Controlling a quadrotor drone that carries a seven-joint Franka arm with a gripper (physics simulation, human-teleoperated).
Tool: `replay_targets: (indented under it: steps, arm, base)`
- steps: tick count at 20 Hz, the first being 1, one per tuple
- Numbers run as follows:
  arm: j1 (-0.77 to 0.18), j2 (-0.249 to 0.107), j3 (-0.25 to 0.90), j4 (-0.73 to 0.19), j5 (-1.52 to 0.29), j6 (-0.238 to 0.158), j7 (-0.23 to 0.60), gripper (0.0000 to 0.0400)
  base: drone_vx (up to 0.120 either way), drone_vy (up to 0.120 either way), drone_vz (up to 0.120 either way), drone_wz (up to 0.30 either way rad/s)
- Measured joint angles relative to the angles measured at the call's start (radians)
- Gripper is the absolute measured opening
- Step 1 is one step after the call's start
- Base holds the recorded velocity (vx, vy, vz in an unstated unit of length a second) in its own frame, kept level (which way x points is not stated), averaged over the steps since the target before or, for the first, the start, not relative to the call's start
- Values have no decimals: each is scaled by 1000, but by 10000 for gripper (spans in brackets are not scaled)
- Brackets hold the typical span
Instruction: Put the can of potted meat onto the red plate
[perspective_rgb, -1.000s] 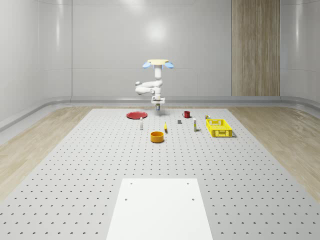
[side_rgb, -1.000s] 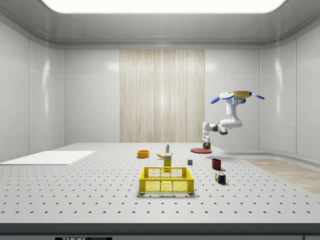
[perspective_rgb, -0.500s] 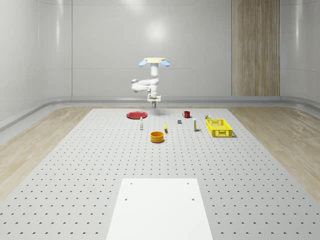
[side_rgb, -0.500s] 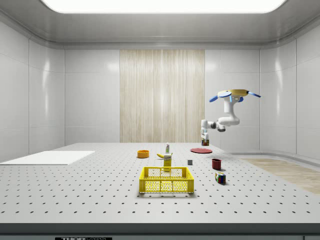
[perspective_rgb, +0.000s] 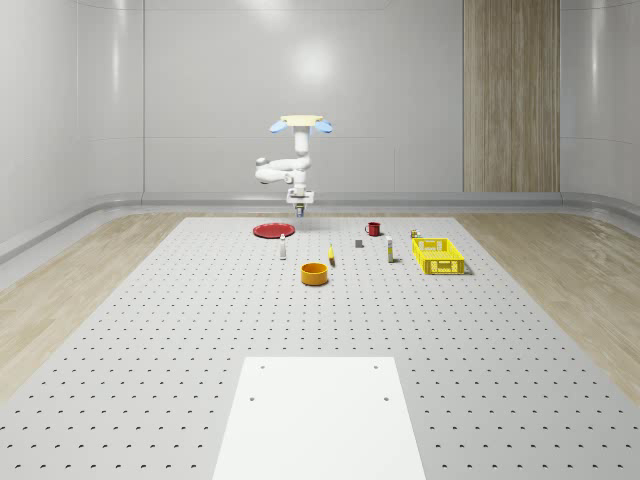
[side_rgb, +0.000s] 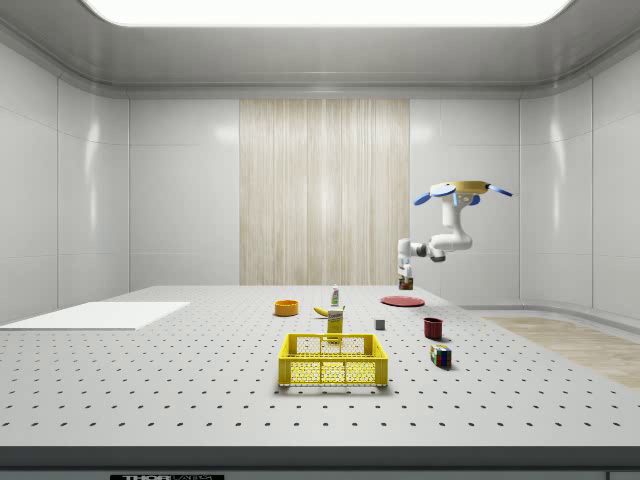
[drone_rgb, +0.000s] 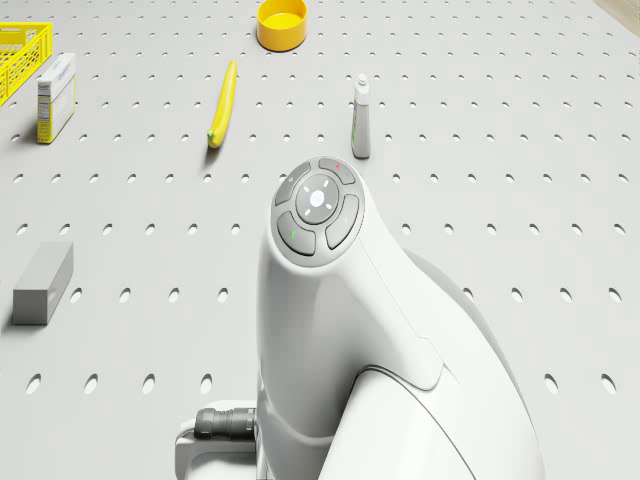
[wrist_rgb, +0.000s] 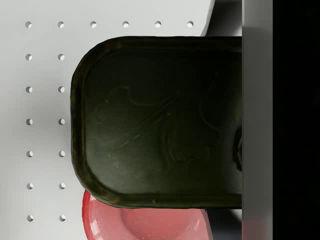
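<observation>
In the whole-scene view, the drone (perspective_rgb: 300, 123) hovers above the far part of the perforated grey table (perspective_rgb: 150, 330), its white arm (perspective_rgb: 282, 170) hanging the gripper (perspective_rgb: 299, 209) in the air beside the flat red plate (perspective_rgb: 271, 231).

In the side view, the gripper (side_rgb: 405, 281) holds the small can of potted meat (side_rgb: 405, 284) high over the red plate (side_rgb: 401, 300), clear of it.

In the drone view, a yellow banana (drone_rgb: 223, 102), a round yellow bowl (drone_rgb: 281, 23) and a grey block (drone_rgb: 42, 282) lie apart on the table.

In the wrist view, the can's dark metal end (wrist_rgb: 160, 120) sits clamped against a finger (wrist_rgb: 256, 120), with the plate's rim (wrist_rgb: 145, 222) beyond it.
</observation>
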Motion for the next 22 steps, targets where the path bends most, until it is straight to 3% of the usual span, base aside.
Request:
replay_targets:
  steps: [17,22]
  arm:
    - [-7,-35,4,1,15,32,6,285]
    - [-9,-44,5,2,18,40,8,285]
  base:
    - [12,-120,0,0]
    - [0,-120,-72,0]
